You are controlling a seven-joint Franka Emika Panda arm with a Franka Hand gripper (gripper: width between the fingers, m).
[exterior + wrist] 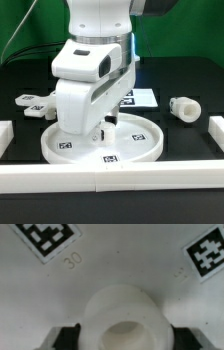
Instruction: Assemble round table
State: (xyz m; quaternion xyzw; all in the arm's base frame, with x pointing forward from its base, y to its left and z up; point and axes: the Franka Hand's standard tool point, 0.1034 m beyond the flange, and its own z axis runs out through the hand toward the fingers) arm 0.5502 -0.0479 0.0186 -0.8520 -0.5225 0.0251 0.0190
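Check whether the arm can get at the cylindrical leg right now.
Not at once, it seems: its fingers are shut on the round tabletop's hub. Once they let go, likely yes: the leg lies in the open at the exterior view's right, nothing over it.

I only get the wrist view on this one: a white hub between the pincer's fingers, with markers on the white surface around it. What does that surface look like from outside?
Observer: It is a large round disc with a raised rim, lying flat on the black table. The hub you see is at its middle.
Reviewer: Where is the leg?
Observer: The leg lies on its side at the exterior view's right, apart from the disc.
Reviewer: And the cross piece?
Observer: The cross piece lies on the table at the exterior view's left, behind the disc's edge and not joined to the leg.
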